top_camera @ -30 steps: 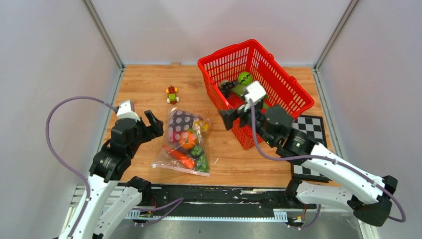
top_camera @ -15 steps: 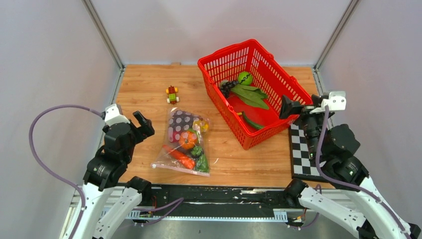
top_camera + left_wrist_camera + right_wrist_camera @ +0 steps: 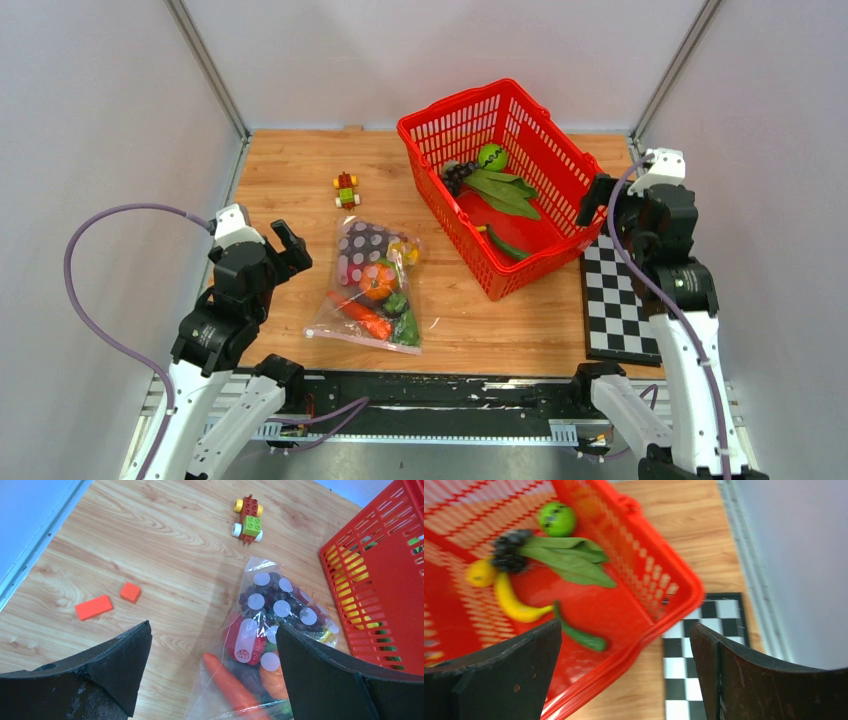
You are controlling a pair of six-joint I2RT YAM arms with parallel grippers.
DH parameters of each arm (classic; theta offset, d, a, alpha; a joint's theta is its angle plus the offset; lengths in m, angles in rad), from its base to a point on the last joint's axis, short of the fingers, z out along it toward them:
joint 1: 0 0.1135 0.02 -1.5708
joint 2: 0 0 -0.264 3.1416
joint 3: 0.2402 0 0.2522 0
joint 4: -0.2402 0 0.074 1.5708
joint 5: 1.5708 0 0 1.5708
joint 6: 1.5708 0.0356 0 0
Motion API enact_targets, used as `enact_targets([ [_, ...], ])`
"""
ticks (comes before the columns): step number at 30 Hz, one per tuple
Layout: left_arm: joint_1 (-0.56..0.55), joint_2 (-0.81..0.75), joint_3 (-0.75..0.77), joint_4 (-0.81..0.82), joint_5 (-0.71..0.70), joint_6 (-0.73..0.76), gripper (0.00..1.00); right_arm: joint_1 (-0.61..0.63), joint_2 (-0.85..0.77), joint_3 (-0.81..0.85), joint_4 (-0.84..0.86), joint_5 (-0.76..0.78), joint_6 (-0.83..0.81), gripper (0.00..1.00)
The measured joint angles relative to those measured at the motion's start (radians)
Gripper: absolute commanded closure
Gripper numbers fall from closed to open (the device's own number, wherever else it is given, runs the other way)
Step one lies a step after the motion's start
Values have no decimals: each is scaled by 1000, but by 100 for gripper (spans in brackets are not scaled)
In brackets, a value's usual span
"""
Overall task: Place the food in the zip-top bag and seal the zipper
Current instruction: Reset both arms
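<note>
- The left tool was held above the bench with its jaws spread wide, and nothing was gripped between them.
- The zip-top bag was seen flat on the bench just to the right of the left tool. In the left wrist view the bag lay ahead of the tool, nearer its right finger.
- Inside the bag were seen a carrot, a purple bunch of grapes dotted with white stickers, and a round orange-red piece.
- The zipper could not be made out, so it could not be told whether the bag was sealed.
- A toy block figure stood further ahead of the left tool, apart from the bag. Two small orange blocks lay to the tool's left.
- The right tool was held wide open and empty, just to the right of the red basket and above a checkerboard.
- In the right wrist view, ahead and left of the tool, more food was seen in the basket. It comprised a lime, a banana, green leaves and a dark bunch.
</note>
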Motion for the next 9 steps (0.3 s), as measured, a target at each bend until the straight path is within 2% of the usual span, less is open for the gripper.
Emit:
enact_targets([
  [5,0,-2,0,10,0,20,0,-3,-152,-95,60,-191,71,0],
  [9,0,-3,0,24,8,34,0,-3,-159,-93,84,-274,88,0],
])
